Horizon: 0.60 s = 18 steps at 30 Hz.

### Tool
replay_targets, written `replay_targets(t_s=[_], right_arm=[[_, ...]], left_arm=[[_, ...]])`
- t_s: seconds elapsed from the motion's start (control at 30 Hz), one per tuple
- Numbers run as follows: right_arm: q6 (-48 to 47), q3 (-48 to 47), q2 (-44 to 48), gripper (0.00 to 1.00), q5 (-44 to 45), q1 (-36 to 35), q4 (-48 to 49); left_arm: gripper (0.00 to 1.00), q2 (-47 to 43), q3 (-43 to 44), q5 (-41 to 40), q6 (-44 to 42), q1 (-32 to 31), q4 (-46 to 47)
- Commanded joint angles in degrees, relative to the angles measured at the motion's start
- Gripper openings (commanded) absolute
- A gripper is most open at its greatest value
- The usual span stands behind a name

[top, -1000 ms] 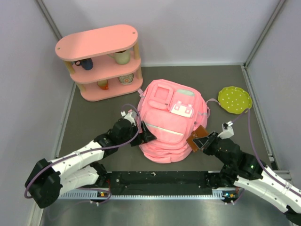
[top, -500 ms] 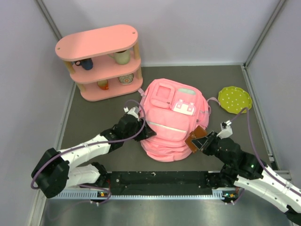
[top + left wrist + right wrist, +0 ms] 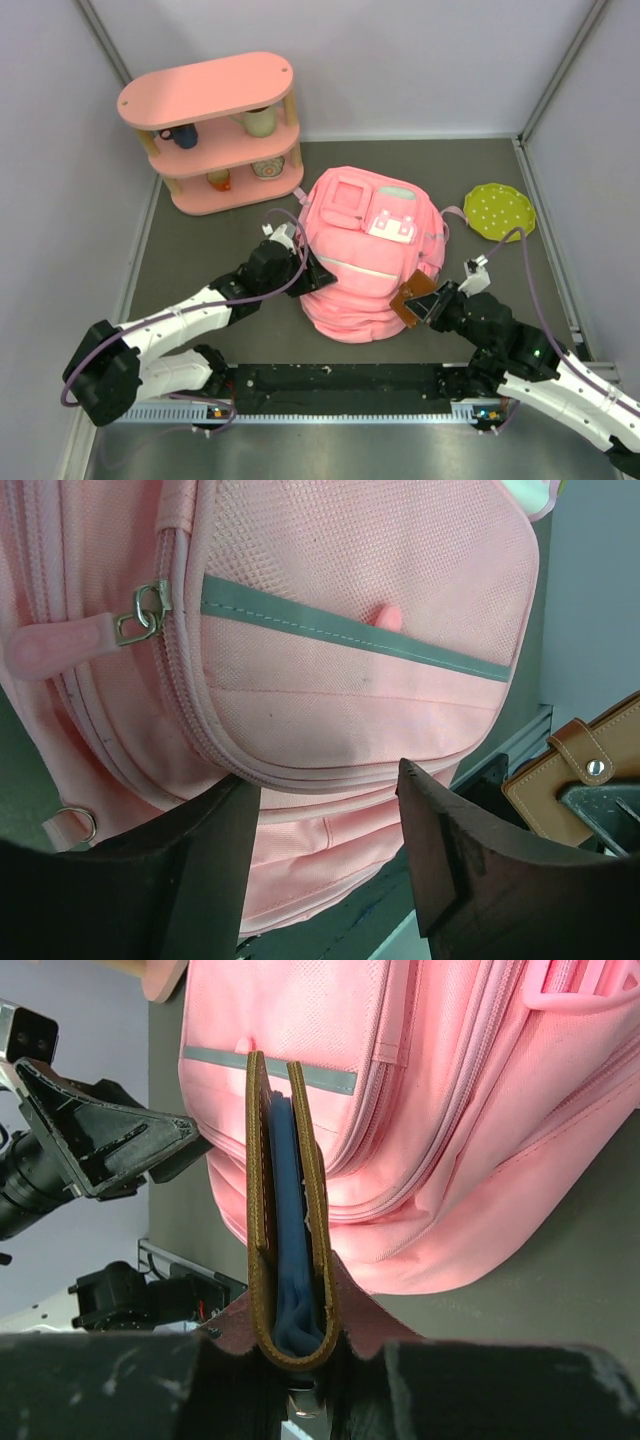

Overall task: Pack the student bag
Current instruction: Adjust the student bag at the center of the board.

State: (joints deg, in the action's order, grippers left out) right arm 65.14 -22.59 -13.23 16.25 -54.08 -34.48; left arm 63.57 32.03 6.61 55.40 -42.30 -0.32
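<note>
Seen from the top, the student bag (image 3: 368, 262) sits slumped at the middle of the table, its front pockets facing up, with a pink shelf (image 3: 208, 92) off at its ten o'clock and a green plate (image 3: 498, 210) at its two o'clock. The left gripper (image 3: 312, 274) presses in against the bag's nine o'clock flank, and the right gripper (image 3: 430, 304) waits at its five o'clock corner, clamped on a brown wallet (image 3: 414, 297). From the left wrist, the two fingers (image 3: 195, 880) stand spread apart with nothing between them, framing the lower edge of a front pocket; the zipper pull (image 3: 140, 615) hangs at ten o'clock, beyond their reach and not gripped, and the zip there looks closed. From the right wrist, the wallet stands on edge with a blue lining showing, pinched at its bottom fold, its top edge just beside the bag's grey-trimmed pocket at twelve o'clock. The step in hand seems to be getting the wallet into the bag, but no open mouth is visible. Next, the left gripper likely needs to take the pull and run a zip open, or hold a pocket apart, before the right can slide the wallet in.
</note>
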Motion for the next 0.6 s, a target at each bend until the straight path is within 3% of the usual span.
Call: replay_targets(t_s=[0.0, 0.13, 0.3, 0.57], right_arm=[[-0.7, -1.6, 0.7, 0.00, 0.1, 0.4, 3.3], [-0.7, -1.7, 0.5, 0.00, 0.2, 0.5, 3.3], [-0.9, -1.6, 0.6, 0.00, 0.1, 0.4, 3.3], [-0.8, -1.7, 0.2, 0.00, 0.0, 0.4, 3.5]], left_arm=[[0.63, -0.3, 3.7, -0.6, 0.0, 0.2, 4.0], [0.72, 0.7, 4.7, 0.8, 0.5, 0.1, 2.7], [0.74, 1.4, 7.5, 1.9, -0.1, 0.2, -3.5], [0.75, -2.0, 7.5, -5.9, -2.0, 0.1, -7.2]])
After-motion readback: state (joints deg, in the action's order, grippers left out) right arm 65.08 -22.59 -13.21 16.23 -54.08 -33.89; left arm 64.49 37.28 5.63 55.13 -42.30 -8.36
